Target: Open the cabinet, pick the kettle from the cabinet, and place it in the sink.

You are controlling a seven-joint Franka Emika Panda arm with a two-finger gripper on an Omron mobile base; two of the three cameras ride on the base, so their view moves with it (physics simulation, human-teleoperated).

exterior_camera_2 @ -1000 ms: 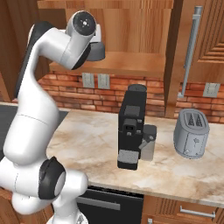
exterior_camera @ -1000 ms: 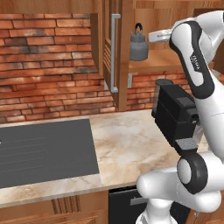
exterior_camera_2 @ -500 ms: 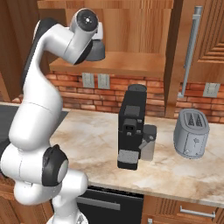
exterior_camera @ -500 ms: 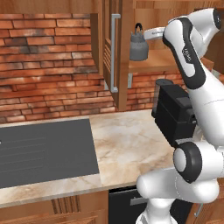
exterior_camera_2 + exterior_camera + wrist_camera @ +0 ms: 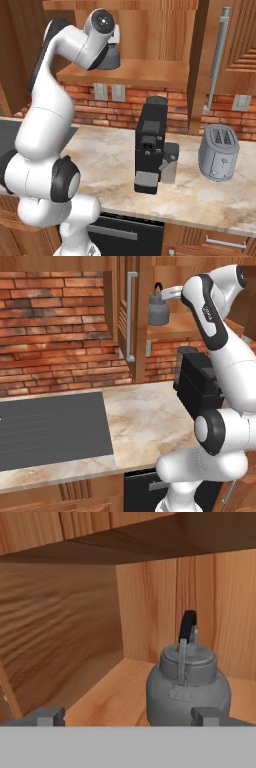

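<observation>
The cabinet stands open, and the kettle sits upright on its wooden shelf near the back wall. The gripper faces it with jaws spread wide and holding nothing; the right fingertip seems just short of the kettle's body. A coffee machine stands on the counter below.

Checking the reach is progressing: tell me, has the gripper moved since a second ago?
Yes. In the left base view the arm's upper links have swung left toward the kettle in the cabinet; the coffee machine stayed put.
</observation>
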